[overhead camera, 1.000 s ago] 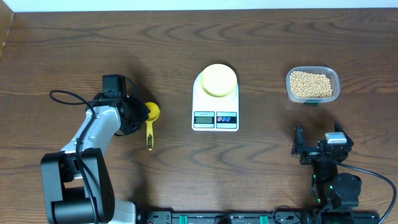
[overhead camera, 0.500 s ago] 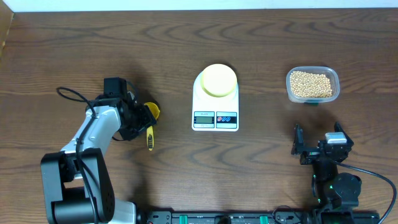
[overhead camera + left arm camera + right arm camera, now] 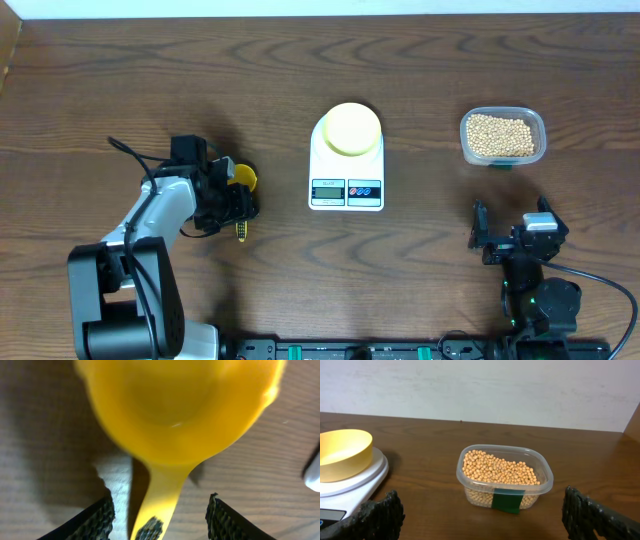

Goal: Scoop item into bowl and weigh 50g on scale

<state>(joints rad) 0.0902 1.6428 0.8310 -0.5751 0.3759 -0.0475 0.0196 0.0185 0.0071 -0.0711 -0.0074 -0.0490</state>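
The bright-yellow scoop (image 3: pixel 243 178) lies on the table left of the scale, handle toward the front. My left gripper (image 3: pixel 238 205) is open over it. In the left wrist view the scoop (image 3: pixel 175 405) is empty and its handle runs between my fingers (image 3: pixel 102 515), with gaps on both sides. The pale-yellow bowl (image 3: pixel 351 129) sits empty on the white scale (image 3: pixel 322 162). The beans (image 3: pixel 501 135) fill a clear tub (image 3: pixel 502 455) at the back right. My right gripper (image 3: pixel 510 218) rests open near the front right, nothing in it (image 3: pixel 482 505).
A green label (image 3: pixel 506 500) marks the tub's near wall. From the right wrist, the bowl (image 3: pixel 342 452) and scale (image 3: pixel 360 480) show at far left. A pale wall stands behind the table's far edge.
My left gripper has opened and shifted right and toward the front, from the scoop's cup to over its handle. The right arm has not moved.
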